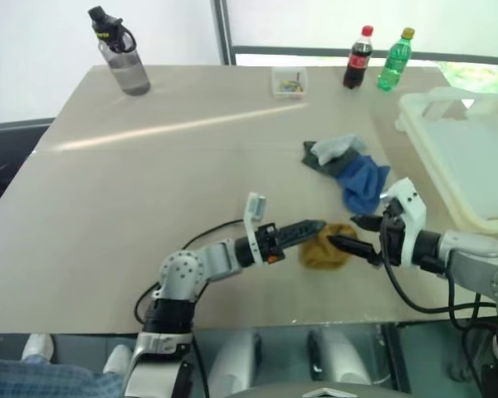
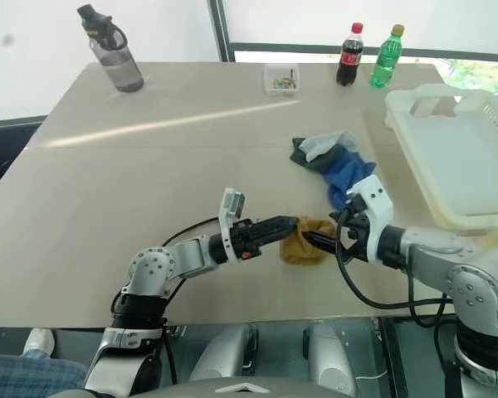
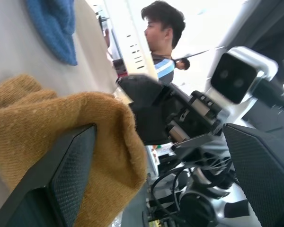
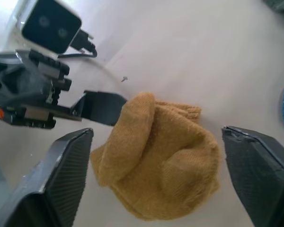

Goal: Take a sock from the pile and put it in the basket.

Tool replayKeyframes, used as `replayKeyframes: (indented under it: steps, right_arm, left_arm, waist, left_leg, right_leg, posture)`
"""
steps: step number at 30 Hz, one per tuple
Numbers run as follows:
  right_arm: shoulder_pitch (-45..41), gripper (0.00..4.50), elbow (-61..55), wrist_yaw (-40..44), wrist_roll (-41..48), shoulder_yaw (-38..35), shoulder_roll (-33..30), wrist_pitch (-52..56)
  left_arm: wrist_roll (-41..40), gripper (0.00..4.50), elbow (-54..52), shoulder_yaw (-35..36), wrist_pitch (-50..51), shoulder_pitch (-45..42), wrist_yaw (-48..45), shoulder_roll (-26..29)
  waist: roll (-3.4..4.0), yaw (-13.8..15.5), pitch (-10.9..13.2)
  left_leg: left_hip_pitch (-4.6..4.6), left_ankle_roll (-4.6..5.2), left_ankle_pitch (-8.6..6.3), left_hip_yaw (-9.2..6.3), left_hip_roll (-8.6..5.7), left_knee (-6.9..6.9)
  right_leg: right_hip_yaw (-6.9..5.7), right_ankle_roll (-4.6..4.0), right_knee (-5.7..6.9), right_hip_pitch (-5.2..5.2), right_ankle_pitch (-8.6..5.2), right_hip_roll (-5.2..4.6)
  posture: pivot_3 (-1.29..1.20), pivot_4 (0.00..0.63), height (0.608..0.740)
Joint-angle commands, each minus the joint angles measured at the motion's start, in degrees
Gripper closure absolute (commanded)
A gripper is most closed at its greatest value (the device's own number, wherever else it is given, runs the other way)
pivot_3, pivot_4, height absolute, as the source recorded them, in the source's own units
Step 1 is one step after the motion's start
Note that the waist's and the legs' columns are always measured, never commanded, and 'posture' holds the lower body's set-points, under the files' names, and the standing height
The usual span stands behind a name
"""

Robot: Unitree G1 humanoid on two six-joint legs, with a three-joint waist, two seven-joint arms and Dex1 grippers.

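Note:
A mustard-yellow sock point(image 1: 325, 251) lies crumpled on the table near its front edge, apart from the pile point(image 1: 349, 166) of blue, dark green-grey and pale grey socks behind it. My left gripper point(image 1: 315, 230) is open and comes at the sock from the left, with one finger point(image 4: 104, 106) against the sock's edge. From the right, my right gripper point(image 1: 344, 231) is open just above the sock, its fingers point(image 4: 71, 165) wide on either side and nothing held. The cream-white basket point(image 1: 473, 207) stands at the table's right edge.
A grey water bottle point(image 1: 124, 58) stands at the far left. At the back are a small clear box point(image 1: 289, 81), a cola bottle point(image 1: 358, 58) and a green bottle point(image 1: 394, 60). A person point(image 3: 163, 33) stands beyond the basket.

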Motion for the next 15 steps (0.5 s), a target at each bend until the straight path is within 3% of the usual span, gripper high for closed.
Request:
replayKeyframes:
  steps: [1, 7, 15]
  right_arm:
    - [-0.3, 0.06, -2.8, -2.3, -0.8, 3.8, 0.4, -0.3]
    - [-1.9, 0.06, 1.0, -9.4, -9.5, 12.3, 3.5, -2.4]
    - [0.8, 0.06, 3.0, -8.9, -16.3, 19.1, 1.9, -6.4]
  left_arm:
    - [-0.7, 0.00, 0.0, 0.7, 0.8, 0.4, -1.3, -0.9]
    - [-0.7, 0.00, -0.6, 1.1, 1.1, 0.5, -2.4, -1.2]
    - [-4.9, 0.00, -8.7, 3.4, 2.1, 4.0, -5.4, 1.7]
  waist:
    - [0.00, 0.0, 0.0]
    - [0.00, -0.1, 0.0]
    - [0.01, -0.2, 0.0]
  left_leg:
    - [0.00, 0.00, 0.00, 0.00, 0.00, 0.00]
    - [0.00, 0.00, 0.00, 0.01, 0.01, 0.01]
    - [-0.04, -0.01, 0.00, -0.01, 0.04, 0.01]
  right_leg:
    - [0.00, 0.00, 0.00, 0.00, 0.00, 0.01]
    - [0.01, 0.00, 0.01, -0.01, 0.00, 0.00]
    - [0.00, 0.00, 0.00, -0.05, 0.00, 0.00]
  posture:
    - [0.00, 0.150, 0.740]
    - [0.00, 0.150, 0.740]
    - [0.00, 0.150, 0.740]
